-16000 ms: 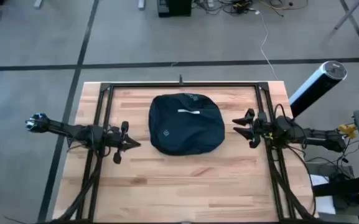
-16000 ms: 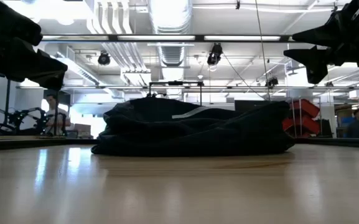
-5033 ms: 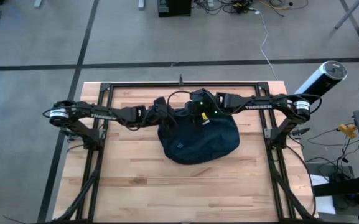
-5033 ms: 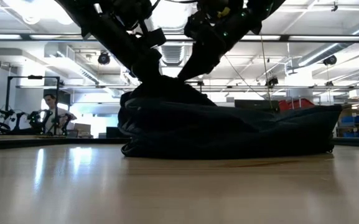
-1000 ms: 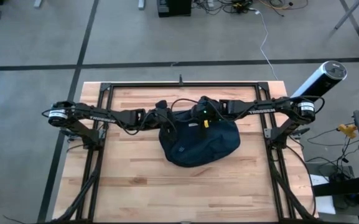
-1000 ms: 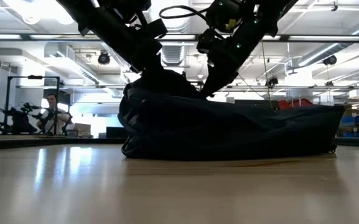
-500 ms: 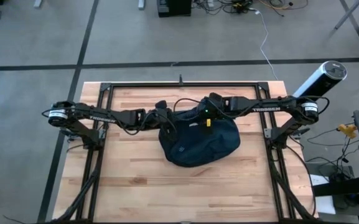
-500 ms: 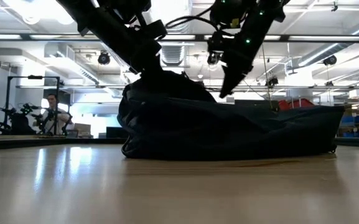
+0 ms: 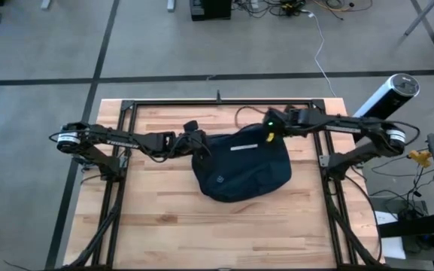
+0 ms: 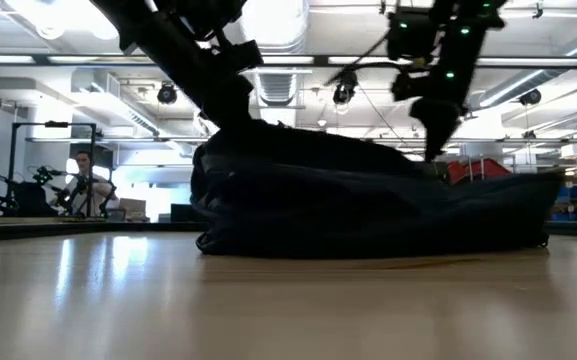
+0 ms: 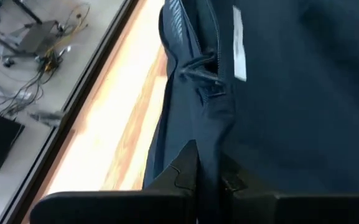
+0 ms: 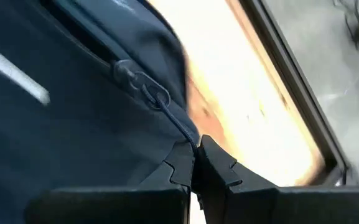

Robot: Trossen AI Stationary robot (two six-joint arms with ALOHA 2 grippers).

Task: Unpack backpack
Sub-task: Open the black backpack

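Backpack point(image 9: 241, 167) sits mid-counter point(image 9: 201, 233), slightly toward the far edge, bulging up on its left side.

Change over the last second: my right gripper point(image 9: 270, 135) travels rightward along the far edge of the bag, from the middle of the top seam out to the far-right corner. In the right wrist view its fingers point(image 12: 180, 165) are pinched tight on the thin zipper pull cord point(image 12: 176, 121) — so I read this as the zip being drawn open along that seam.

Left gripper point(image 9: 199, 144) has barely moved; its fingers point(image 11: 182, 168) are clamped on a fold of fabric at the bag's far-left edge, anchoring it against the pull.

Judgement: opening under way — nothing is out of the bag yet.
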